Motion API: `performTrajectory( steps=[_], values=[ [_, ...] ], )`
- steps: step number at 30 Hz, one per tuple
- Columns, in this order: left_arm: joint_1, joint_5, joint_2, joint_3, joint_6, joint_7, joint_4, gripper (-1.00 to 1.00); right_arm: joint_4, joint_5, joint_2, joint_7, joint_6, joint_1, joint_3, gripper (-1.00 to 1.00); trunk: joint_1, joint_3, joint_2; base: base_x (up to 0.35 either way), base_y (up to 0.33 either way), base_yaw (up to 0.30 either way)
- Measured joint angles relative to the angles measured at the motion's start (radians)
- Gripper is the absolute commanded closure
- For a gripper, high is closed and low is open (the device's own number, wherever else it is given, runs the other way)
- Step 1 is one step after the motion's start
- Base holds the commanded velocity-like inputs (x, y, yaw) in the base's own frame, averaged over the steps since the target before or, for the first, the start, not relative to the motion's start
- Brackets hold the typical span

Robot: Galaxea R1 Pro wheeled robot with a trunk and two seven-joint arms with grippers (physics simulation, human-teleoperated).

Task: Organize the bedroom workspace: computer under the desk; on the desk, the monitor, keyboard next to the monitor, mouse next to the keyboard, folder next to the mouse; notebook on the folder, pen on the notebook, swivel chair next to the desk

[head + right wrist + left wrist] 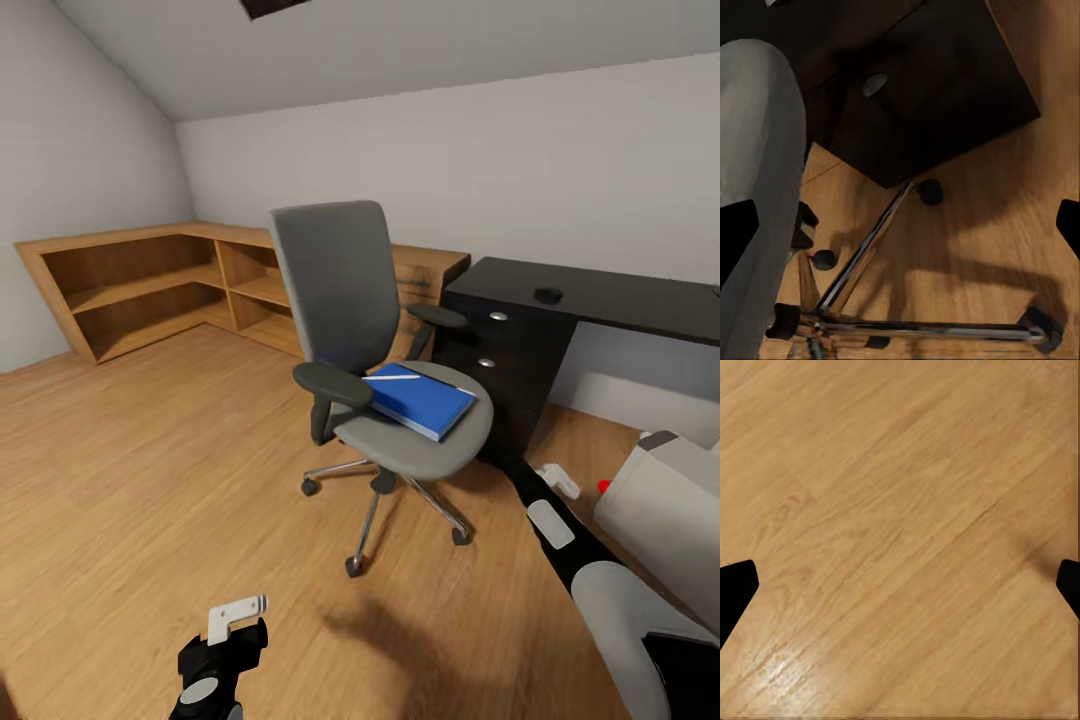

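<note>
Head view: folder (424, 402) on swivel chair (345, 290)

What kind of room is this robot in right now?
Probably a home office corner in an attic-style room: a swivel chair on wood flooring, a black desk with drawers, and a low oak shelf unit under a sloped ceiling.

Home room under sloped ceiling (400, 60), attic-like, used as study corner. Plain white walls (560, 170), wood plank floor (150, 470). Low oak shelf unit (150, 285) wraps corner. Black desk (590, 300) with silver-knobbed drawers against wall. Grey swivel chair (345, 300) on castors stands beside desk.
</note>
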State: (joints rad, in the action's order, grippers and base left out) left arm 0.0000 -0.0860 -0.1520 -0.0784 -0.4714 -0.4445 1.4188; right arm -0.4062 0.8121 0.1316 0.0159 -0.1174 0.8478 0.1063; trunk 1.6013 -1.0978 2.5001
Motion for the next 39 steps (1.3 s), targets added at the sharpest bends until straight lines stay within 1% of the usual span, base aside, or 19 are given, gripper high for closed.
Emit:
performTrajectory(
  steps=[1, 3, 4, 7, 10, 13, 15, 16, 30, 34, 39],
  values=[
    [0.000, 0.000, 0.000, 0.000, 0.000, 0.000, 0.000, -1.00, 0.003, -0.008, -0.019, 0.000, 0.000, 0.000, 0.000, -1.00, 0.000, 0.000, 0.000, -0.037, -0.029, 0.000],
    [0.000, 0.000, 0.000, 0.000, 0.000, 0.000, 0.000, -1.00, 0.005, -0.034, -0.044, 0.001, -0.001, 0.000, 0.000, -1.00, 0.000, 0.000, 0.000, -0.018, -0.014, 0.000],
    [0.000, 0.000, 0.000, 0.000, 0.000, 0.000, 0.000, -1.00, 0.006, -0.057, -0.060, 0.000, -0.001, -0.001, 0.000, -1.00, 0.000, 0.000, 0.000, -0.010, -0.008, 0.000],
    [0.000, 0.000, 0.000, 0.000, 0.000, 0.000, 0.000, -1.00, 0.006, -0.087, -0.077, 0.000, 0.000, -0.002, 0.000, -1.00, 0.000, 0.000, 0.000, -0.002, -0.002, 0.000],
    [0.000, 0.000, 0.000, 0.000, 0.000, 0.000, 0.000, -1.00, 0.006, -0.090, -0.079, -0.001, 0.000, -0.002, 0.001, -1.00, 0.000, 0.000, 0.000, 0.000, 0.000, 0.000],
    [0.000, 0.000, 0.000, -0.002, 0.000, -0.001, 0.002, -1.00, 0.005, -0.093, -0.090, -0.002, -0.001, -0.003, 0.005, -1.00, 0.000, 0.000, 0.000, 0.000, 0.000, 0.004],
    [0.000, 0.000, 0.000, -0.003, 0.000, -0.001, 0.004, -1.00, 0.005, -0.094, -0.103, -0.002, -0.001, -0.003, 0.006, -1.00, 0.000, 0.000, 0.000, 0.000, 0.000, 0.119],
    [0.000, 0.000, 0.000, -0.004, 0.000, -0.001, 0.004, -1.00, 0.006, -0.091, -0.106, -0.001, -0.001, -0.003, 0.001, -1.00, 0.000, 0.000, 0.000, 0.000, 0.000, 0.166],
    [0.000, 0.000, 0.000, -0.008, 0.011, -0.001, 0.005, -1.00, 0.003, -0.098, -0.111, -0.001, 0.000, -0.002, 0.008, -1.00, 0.000, -0.008, 0.000, 0.006, 0.000, 0.232],
    [0.000, 0.000, -0.001, -0.009, 0.015, 0.000, 0.005, -1.00, 0.004, -0.096, -0.111, -0.001, -0.002, -0.006, 0.002, -1.00, -0.001, -0.009, 0.000, 0.254, 0.000, 0.043],
    [0.000, 0.000, -0.001, -0.009, 0.015, 0.000, 0.005, -1.00, 0.002, -0.104, -0.111, -0.001, -0.003, -0.009, 0.005, -1.00, -0.001, -0.009, 0.000, 0.317, 0.000, 0.002]
  ],
)
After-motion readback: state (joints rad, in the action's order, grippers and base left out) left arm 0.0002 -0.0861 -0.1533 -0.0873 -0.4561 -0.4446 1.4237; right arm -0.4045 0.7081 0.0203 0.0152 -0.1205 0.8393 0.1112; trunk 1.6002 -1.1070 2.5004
